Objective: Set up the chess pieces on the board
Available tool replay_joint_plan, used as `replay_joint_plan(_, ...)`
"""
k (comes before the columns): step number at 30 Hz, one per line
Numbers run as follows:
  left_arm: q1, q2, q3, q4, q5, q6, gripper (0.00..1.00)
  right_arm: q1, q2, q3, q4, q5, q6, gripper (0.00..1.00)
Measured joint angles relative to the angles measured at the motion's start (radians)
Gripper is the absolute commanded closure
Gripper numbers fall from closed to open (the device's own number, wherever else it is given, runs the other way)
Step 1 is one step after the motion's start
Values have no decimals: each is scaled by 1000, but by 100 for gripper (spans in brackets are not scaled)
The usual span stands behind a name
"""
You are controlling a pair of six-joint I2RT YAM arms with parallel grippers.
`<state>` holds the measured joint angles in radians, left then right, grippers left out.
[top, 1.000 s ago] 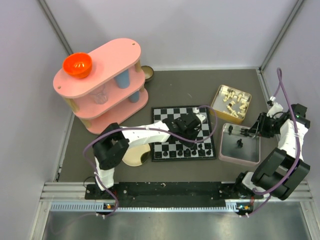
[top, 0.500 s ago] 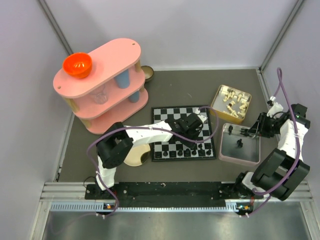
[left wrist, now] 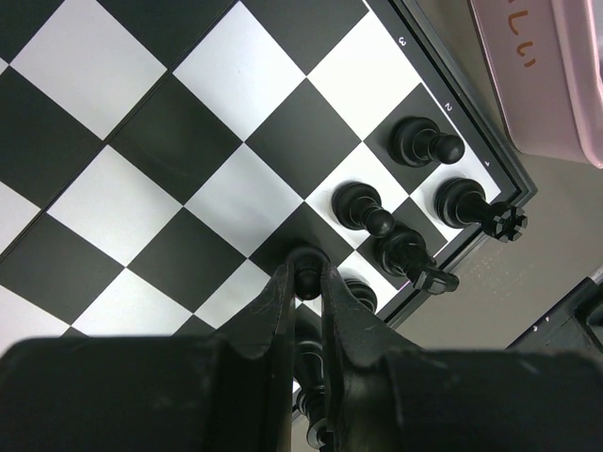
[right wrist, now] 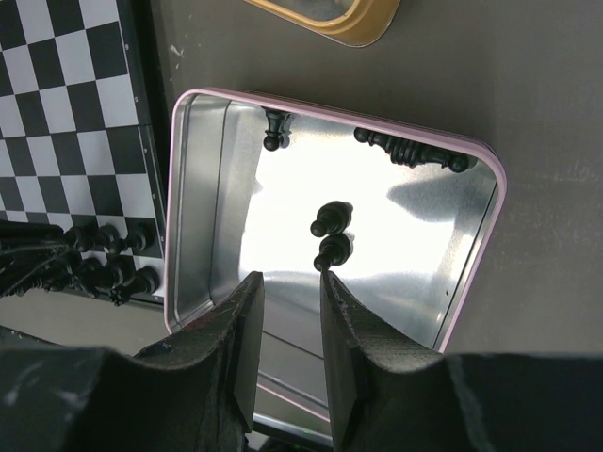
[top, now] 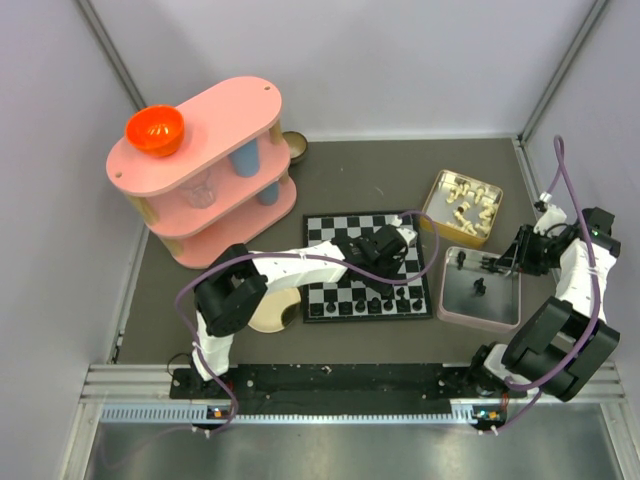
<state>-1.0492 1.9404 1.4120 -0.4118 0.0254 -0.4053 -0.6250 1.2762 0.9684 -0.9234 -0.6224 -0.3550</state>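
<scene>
1. A dark grey table (top: 400,170) carries the whole scene, with two arms bolted at its near edge.
2. A pink three-tier wooden shelf (top: 215,115) stands at the far left, a glossy orange bowl (top: 154,129) on its top deck.
3. The flat black-and-white checked chessboard (top: 330,230) lies at the table's middle, between a round cream plate (top: 262,316) on its left and a pink-rimmed rectangular metal tin (top: 478,322) just to its right.
4. A yellow-rimmed tin (right wrist: 367,38) holding cream-white chessmen (top: 465,198) sits beyond the pink one.
5. The left gripper (left wrist: 303,275) reaches over the board's near right corner, its fingers pinching the head of one black piece (left wrist: 305,260) at a dark square.
6. The right gripper (right wrist: 290,282) hangs over the pink-rimmed tin, fingers slightly parted with nothing between them.
7. Glossy black chess pieces (left wrist: 426,143) stand crowded in the board's near rows by the right corner; a few more lie in the pink-rimmed tin.
</scene>
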Motion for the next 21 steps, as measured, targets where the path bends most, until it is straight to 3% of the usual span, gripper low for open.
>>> replay_joint_plan(8, -1, 0, 0, 0, 0, 0, 81, 0, 0, 0, 0, 0, 0, 69)
replay_joint_plan(21, -5, 0, 0, 0, 0, 0, 74, 0, 0, 0, 0, 0, 0, 69)
